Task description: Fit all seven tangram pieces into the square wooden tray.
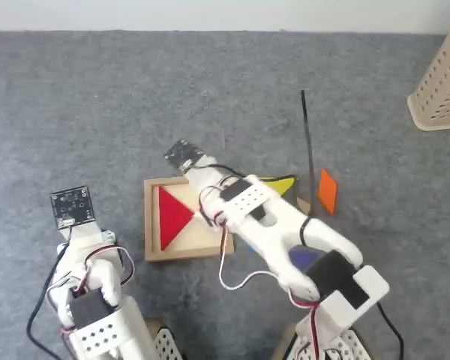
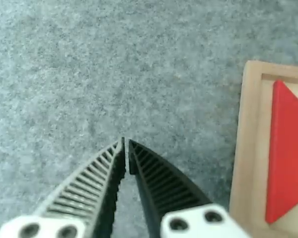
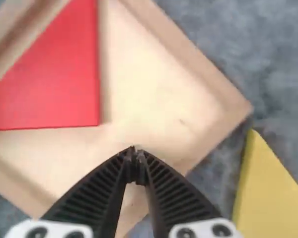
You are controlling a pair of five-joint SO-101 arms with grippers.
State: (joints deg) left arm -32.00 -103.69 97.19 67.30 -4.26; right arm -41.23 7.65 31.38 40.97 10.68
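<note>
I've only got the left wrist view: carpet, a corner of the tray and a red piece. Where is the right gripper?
Observer: The right gripper is over the bare floor of the tray, beside the red triangle, shut and holding nothing.
Operator: Is anything else in the tray?
Observer: Only the red triangle, as far as the views show.
Operator: Which loose piece is closest to it?
Observer: A yellow piece lies on the carpet just outside a corner of the tray.
</note>
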